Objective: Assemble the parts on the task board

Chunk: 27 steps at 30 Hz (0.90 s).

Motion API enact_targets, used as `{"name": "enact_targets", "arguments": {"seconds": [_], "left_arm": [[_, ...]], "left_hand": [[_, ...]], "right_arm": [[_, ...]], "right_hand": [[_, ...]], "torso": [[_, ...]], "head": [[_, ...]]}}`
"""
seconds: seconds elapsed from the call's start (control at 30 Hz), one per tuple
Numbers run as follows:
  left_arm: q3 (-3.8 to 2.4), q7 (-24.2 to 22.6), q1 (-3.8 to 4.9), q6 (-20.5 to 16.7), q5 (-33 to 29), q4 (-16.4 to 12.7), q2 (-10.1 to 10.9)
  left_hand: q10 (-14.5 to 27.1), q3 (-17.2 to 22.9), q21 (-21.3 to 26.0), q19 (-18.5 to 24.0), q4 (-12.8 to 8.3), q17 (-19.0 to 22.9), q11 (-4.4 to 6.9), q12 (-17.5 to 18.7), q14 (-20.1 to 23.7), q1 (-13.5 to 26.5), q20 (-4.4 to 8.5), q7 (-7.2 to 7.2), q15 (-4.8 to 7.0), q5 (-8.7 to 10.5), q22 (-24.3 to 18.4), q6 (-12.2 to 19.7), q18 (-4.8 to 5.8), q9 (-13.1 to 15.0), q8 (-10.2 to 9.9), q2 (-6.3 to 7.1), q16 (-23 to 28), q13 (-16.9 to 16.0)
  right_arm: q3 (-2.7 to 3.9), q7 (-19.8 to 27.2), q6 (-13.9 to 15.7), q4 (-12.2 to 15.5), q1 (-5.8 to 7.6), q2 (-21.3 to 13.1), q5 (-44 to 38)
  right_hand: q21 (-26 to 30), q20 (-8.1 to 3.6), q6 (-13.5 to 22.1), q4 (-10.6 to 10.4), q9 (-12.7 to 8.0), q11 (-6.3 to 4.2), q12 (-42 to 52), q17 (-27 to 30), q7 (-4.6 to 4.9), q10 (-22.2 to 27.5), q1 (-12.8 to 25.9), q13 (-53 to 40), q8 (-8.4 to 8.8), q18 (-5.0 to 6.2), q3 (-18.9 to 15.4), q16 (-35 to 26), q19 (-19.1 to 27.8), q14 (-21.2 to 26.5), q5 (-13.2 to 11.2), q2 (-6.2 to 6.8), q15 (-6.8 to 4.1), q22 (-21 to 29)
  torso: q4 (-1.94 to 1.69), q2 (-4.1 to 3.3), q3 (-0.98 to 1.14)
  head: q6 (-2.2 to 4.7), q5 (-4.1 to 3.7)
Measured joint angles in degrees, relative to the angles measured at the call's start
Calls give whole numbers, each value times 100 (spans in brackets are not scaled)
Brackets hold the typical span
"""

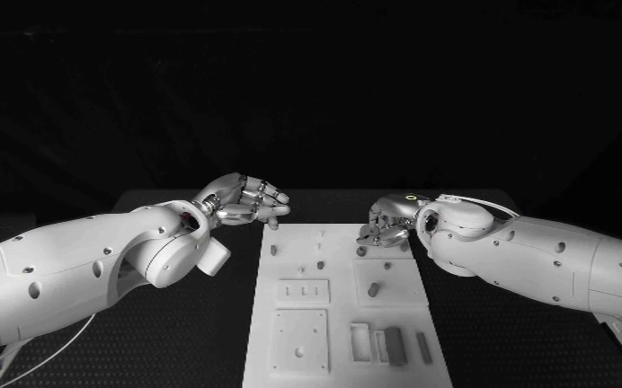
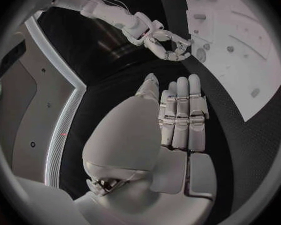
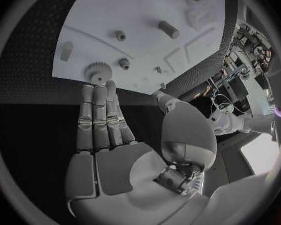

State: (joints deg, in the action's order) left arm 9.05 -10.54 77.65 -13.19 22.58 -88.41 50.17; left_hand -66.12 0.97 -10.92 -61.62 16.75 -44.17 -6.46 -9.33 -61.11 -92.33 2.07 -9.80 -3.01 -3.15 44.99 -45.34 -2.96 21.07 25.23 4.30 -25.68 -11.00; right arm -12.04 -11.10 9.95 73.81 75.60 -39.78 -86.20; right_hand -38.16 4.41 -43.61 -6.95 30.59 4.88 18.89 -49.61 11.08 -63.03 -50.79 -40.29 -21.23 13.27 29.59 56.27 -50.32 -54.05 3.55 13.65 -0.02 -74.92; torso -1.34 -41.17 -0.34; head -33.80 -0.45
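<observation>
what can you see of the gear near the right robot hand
The gear is a small grey toothed disc with a raised hub in the middle, and looks like plastic. It lies flat on the white task board, close to the board's edge. The right robot hand reaches toward it with fingers extended; their tips are right at its rim, though contact cannot be confirmed. Two small pegs stand nearby.

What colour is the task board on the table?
The task board is white, lying on the black table. The head view shows this best.
</observation>
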Motion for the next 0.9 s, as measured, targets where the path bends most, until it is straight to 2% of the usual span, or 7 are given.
{"name": "enact_targets", "arguments": {"seconds": [0.17,0.23,0.3,0.43,0.57,0.67,0.9], "left_arm": [[0,4,0,25,-32,2,-15],[0,7,0,33,-45,4,-14],[0,8,0,40,-56,4,-13],[0,12,0,55,-79,4,-13],[0,15,0,69,-99,0,-13],[0,18,0,76,-108,4,-23],[-1,22,0,87,-121,5,-28]], "left_hand": [[0,0,0,0,0,-7,0,6,0,22,0,0,0,0,3,1,3,0,0,22,0,-4],[0,0,0,0,0,-9,0,6,20,44,0,0,-19,0,6,1,5,0,-22,0,22,-6],[0,0,22,0,0,-9,0,6,21,44,0,0,-19,0,10,1,8,0,-22,0,22,-6],[0,0,22,0,0,-10,0,6,21,44,0,0,-19,0,10,1,31,0,-22,0,22,-6],[0,0,22,0,0,-15,0,6,21,67,-1,0,-19,0,10,1,33,0,-22,23,22,-12],[0,0,22,0,0,-17,0,29,21,67,-1,0,-19,0,10,1,33,1,-22,23,22,-11],[0,0,22,0,0,-24,0,30,21,67,-1,0,-18,0,15,1,35,1,-22,23,22,-17]], "right_arm": [[0,3,-8,51,0,-30,-4],[0,17,-8,59,0,-30,-12],[0,31,-8,61,0,-31,-25],[0,75,-25,91,0,-41,-69],[0,124,-45,110,-1,-40,-90],[0,142,-54,104,-1,-30,-93],[1,153,-54,91,-2,9,-118]], "right_hand": [[-345,70,-48,1599,467,-17,56,90,-48,18,-432,-653,-78,-2,159,275,111,40,0,-425,-27,-1],[-435,75,-124,2021,600,-63,37,179,-121,-28,-404,-843,-78,-2,479,349,106,40,23,-500,-27,0],[-559,157,-318,2212,715,-154,9,245,-167,-171,-404,-1007,-78,63,921,465,24,1,23,-500,-64,-2],[-770,121,-605,2335,817,-255,9,272,-281,-450,-534,-1157,-78,182,1186,633,-150,-197,23,-486,-141,-1],[-900,92,-754,2384,847,-311,-29,281,-351,-551,-781,-1229,-61,189,1289,684,-180,-238,23,-561,-181,-1],[-946,92,-797,2385,872,-313,-52,291,-342,-610,-798,-1266,-49,189,1290,713,-180,-239,23,-542,-181,0],[-1088,29,-836,2062,900,-314,-258,383,-342,-671,-536,-1300,153,181,1288,717,-284,-278,23,-175,-217,2]], "torso": [[-10,-60,-8],[-14,-78,-10],[-16,-90,-10],[-23,-116,-13],[-26,-125,-13],[-26,-129,-14],[-20,-136,-15]], "head": [[-14,-13],[-21,-14],[-25,-16],[-27,-20],[-38,-20],[-44,-14],[-62,-13]]}}
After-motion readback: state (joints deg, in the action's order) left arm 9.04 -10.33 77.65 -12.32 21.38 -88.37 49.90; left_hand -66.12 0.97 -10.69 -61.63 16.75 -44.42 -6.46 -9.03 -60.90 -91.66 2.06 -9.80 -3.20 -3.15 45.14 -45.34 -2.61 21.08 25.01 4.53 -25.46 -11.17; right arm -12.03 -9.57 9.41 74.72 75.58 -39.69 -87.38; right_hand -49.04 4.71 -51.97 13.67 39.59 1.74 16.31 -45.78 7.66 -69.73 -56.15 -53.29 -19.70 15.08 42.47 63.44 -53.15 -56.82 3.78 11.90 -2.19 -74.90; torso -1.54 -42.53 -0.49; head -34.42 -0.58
